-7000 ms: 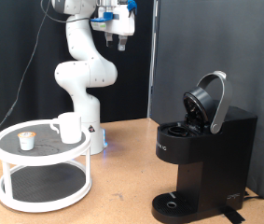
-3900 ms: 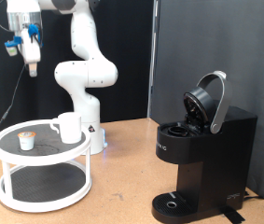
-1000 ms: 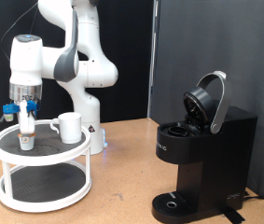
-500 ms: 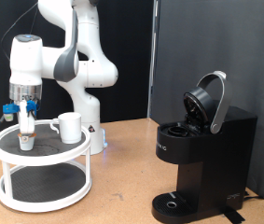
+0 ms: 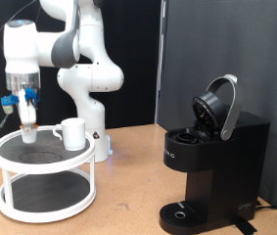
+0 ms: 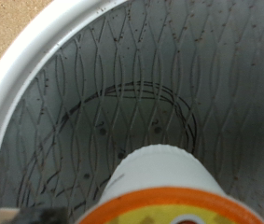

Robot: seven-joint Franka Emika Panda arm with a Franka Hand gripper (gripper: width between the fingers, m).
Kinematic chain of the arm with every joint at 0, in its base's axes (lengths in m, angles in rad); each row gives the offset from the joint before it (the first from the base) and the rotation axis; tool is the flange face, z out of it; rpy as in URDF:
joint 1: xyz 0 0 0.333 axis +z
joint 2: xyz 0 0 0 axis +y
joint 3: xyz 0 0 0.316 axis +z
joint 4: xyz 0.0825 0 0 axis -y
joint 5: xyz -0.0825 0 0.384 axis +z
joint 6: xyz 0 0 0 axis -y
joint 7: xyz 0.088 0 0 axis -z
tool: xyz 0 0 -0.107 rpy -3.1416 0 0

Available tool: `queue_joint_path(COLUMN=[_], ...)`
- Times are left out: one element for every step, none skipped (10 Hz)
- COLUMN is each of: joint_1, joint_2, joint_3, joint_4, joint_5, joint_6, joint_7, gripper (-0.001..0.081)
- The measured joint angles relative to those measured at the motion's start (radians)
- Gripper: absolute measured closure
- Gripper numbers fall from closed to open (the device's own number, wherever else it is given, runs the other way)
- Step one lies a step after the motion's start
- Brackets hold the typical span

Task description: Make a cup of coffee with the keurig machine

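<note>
You had the gripper (image 5: 27, 125) pinching the pod (image 6: 161, 183) above the rack (image 5: 42, 176); a steady, level carry suited it.

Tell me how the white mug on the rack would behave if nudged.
The cup looks rigid ceramic, so probably breakable if it fell off the two-tier rack. It stands upright on its base, so it would likely slide rather than tip. Its side handle should stop it rolling far.

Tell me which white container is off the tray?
The small white pod, held in the gripper; the white ceramic mug sits on the round white tray.
</note>
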Motion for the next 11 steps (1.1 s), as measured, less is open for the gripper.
queue_joint_path(joint_1=[0.000,0.000,0.004,0.014,0.032,0.055,0.085,0.116,0.140,0.149,0.148], joint_2=[-0.024,-0.022,-0.022,-0.023,-0.027,-0.034,-0.039,-0.042,-0.043,-0.043,-0.043], joint_3=[0.003,0.003,0.000,-0.004,-0.006,-0.007,-0.011,-0.015,-0.009,-0.003,-0.003], joint_4=[0.014,0.011,0.011,0.020,0.042,0.069,0.100,0.126,0.141,0.145,0.145], joint_5=[0.000,0.000,0.022,0.073,0.144,0.222,0.311,0.395,0.449,0.471,0.466], joint_6=[-0.042,-0.039,-0.045,-0.062,-0.092,-0.127,-0.177,-0.220,-0.235,-0.240,-0.239], joint_7=[0.000,0.000,-0.005,-0.015,-0.028,-0.033,-0.054,-0.071,-0.057,-0.040,-0.042], gripper=[0.0435,0.0435,0.0435,0.0435,0.0435,0.0435,0.0435,0.0435,0.0435,0.0435,0.0435])
